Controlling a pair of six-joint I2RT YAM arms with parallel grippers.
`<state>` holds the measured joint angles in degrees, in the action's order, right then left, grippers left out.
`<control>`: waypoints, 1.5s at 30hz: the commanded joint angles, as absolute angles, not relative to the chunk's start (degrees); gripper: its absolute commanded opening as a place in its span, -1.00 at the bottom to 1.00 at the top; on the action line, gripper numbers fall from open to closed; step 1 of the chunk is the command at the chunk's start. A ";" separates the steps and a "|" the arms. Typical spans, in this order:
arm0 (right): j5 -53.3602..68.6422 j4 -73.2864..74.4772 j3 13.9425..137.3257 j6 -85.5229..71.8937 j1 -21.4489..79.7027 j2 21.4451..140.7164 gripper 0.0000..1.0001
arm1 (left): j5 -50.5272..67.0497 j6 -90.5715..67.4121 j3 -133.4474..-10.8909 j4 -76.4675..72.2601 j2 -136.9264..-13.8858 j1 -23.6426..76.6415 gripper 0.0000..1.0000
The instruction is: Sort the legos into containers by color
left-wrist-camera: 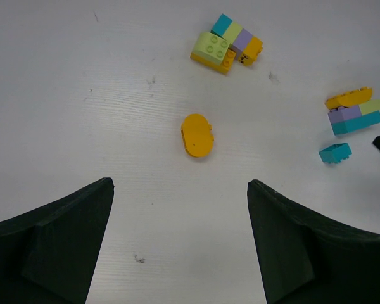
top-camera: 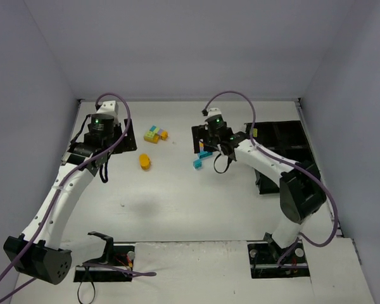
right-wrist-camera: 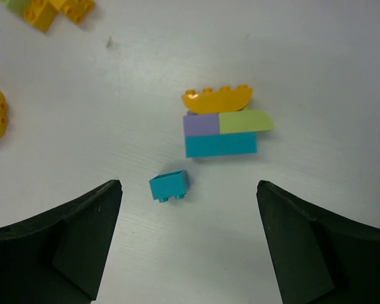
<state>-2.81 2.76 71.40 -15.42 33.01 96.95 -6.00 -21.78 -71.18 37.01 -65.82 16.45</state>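
My right gripper (right-wrist-camera: 189, 185) is open, hovering above the table with nothing between its fingers. A single cyan lego (right-wrist-camera: 170, 187) lies tipped on its side just ahead of the fingertips, touching neither one. Beyond it lies a cluster (right-wrist-camera: 221, 123) of orange, lavender, lime and cyan legos. My left gripper (left-wrist-camera: 180, 183) is open and empty too, with a flat rounded orange lego (left-wrist-camera: 196, 135) on the table ahead of it. Farther off lies a second cluster (left-wrist-camera: 227, 45) in lime, yellow, cyan, lavender and orange. The black containers (top-camera: 285, 134) stand at the back right.
The right arm (top-camera: 266, 164) reaches from the front right toward the table's middle. The left arm (top-camera: 63, 196) runs up the left side. Grey walls close in the table on three sides.
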 commanded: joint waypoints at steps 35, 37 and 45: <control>-14.76 -3.17 70.92 -14.06 23.43 95.73 -0.99 | -6.33 -22.32 -72.86 36.91 -63.54 16.96 0.59; -16.69 -1.76 71.54 -14.50 19.01 94.75 -0.96 | -6.15 -22.24 -72.69 36.74 -63.54 16.96 0.59; -18.99 1.32 74.53 -17.14 -1.90 96.41 -0.92 | -5.45 -22.06 -72.25 36.21 -63.72 17.05 0.59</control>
<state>-16.97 -0.54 72.49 -15.59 1.26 96.36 -5.78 -22.59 -71.20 37.91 -64.79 16.58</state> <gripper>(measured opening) 0.335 0.795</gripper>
